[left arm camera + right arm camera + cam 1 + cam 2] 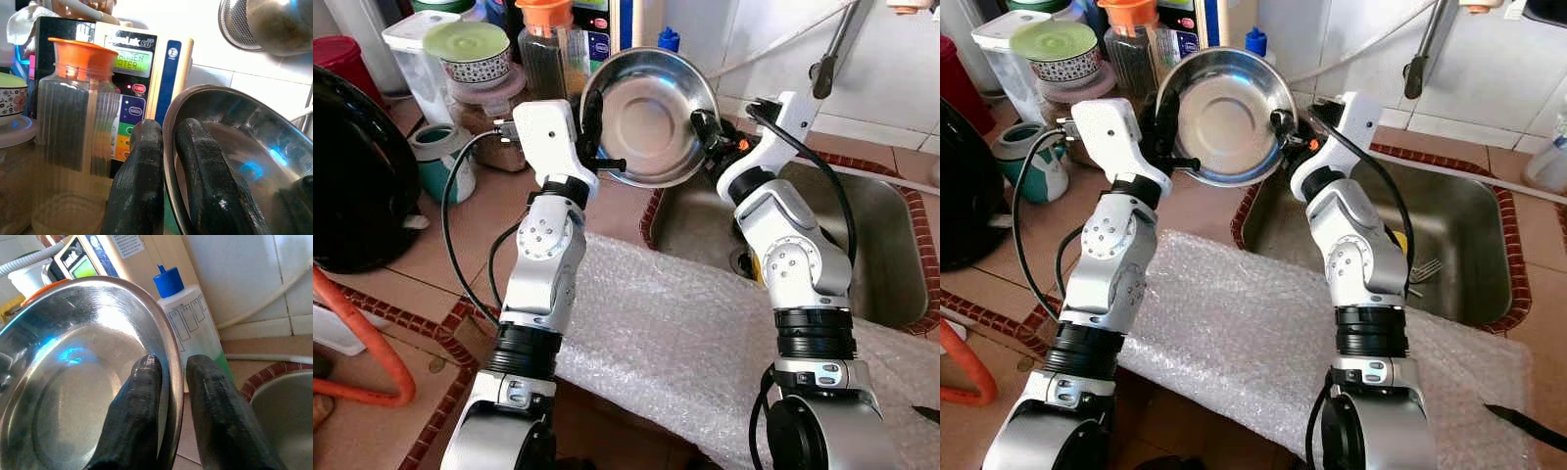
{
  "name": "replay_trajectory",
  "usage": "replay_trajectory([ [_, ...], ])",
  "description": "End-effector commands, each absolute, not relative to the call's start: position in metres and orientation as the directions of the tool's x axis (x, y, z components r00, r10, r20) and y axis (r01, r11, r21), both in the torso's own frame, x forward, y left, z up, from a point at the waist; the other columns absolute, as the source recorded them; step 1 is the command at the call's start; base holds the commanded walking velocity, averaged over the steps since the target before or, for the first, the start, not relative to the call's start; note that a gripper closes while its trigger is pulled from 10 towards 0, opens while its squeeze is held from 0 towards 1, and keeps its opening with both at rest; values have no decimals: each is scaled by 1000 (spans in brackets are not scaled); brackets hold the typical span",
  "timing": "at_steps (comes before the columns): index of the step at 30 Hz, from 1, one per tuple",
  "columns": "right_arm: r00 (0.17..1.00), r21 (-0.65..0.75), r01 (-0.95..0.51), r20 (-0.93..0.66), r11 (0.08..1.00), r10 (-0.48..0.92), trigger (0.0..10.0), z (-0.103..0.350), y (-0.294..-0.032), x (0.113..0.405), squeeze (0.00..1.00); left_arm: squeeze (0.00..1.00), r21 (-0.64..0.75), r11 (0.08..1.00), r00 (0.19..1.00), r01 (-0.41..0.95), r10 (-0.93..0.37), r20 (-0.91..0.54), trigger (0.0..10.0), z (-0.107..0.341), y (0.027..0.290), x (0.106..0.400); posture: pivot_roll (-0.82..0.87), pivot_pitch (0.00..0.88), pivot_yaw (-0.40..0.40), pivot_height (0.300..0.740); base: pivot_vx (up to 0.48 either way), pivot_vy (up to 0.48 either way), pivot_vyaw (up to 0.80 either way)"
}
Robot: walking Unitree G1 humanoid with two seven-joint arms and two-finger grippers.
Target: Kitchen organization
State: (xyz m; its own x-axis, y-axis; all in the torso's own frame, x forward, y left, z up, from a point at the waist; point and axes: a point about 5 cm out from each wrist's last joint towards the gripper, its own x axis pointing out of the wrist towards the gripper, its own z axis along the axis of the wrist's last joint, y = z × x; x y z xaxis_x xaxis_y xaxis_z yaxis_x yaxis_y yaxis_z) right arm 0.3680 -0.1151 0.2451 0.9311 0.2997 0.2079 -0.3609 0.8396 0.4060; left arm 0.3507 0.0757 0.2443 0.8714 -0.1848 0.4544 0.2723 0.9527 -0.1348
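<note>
Above counter, steel bowl (648,117) empty, rim clamped by left end effector (592,147), right end effector (710,132).

silver arms, black cables, black fingers (139,196)

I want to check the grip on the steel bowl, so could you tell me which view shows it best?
The left eye view: the whole steel bowl shows, tilted up, the left gripper and right gripper pinching opposite rims. Each wrist view shows one rim between two fingers. The right eye view matches.
</note>
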Motion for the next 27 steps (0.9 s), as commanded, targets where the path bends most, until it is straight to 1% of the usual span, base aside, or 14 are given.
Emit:
replay_trajectory([
  [1,938,417,-345,182,841,295,0,245,-116,371,0,0,-125,951,858,283,-193,475,0,250,76,348,-37,94,19,740,0,0,0],
  [6,942,420,-336,150,843,301,0,240,-116,373,0,0,-121,948,857,293,-204,474,0,250,75,347,-34,90,19,740,0,0,0],
  [14,946,471,-324,154,820,285,0,240,-119,374,0,0,-115,931,844,347,-256,471,0,248,68,345,-28,86,17,740,0,0,0],
  [15,947,479,-320,153,818,281,0,240,-120,374,0,0,-111,929,843,352,-263,470,314,247,67,344,-27,86,16,740,0,0,0],
  [16,949,488,-316,154,814,276,0,240,-121,374,0,0,-110,927,841,359,-270,468,2196,246,66,344,-27,85,16,740,0,0,0],
  [17,949,488,-316,154,814,276,0,240,-121,374,0,0,-110,927,841,359,-270,468,2196,246,66,344,-27,85,16,740,0,0,0],
  [18,951,502,-309,155,807,268,0,240,-121,375,0,0,-108,926,842,362,-274,465,3176,245,66,343,-28,85,16,740,0,0,0],
  [19,952,509,-306,157,805,263,0,240,-122,375,0,153,-110,925,843,363,-276,462,3882,244,66,343,-28,85,16,740,0,0,0],
  [20,954,521,-301,161,799,254,0,241,-123,375,0,867,-111,924,844,365,-279,458,7098,243,66,343,-28,86,16,740,0,0,0],
  [21,955,525,-296,162,798,248,0,241,-123,375,0,1000,-114,923,845,367,-279,456,10000,242,66,343,-29,87,16,740,0,0,0],
  [27,965,543,-263,164,797,206,0,242,-128,376,0,1000,-124,924,852,360,-272,447,10000,241,67,344,-32,93,19,740,0,0,0],
])
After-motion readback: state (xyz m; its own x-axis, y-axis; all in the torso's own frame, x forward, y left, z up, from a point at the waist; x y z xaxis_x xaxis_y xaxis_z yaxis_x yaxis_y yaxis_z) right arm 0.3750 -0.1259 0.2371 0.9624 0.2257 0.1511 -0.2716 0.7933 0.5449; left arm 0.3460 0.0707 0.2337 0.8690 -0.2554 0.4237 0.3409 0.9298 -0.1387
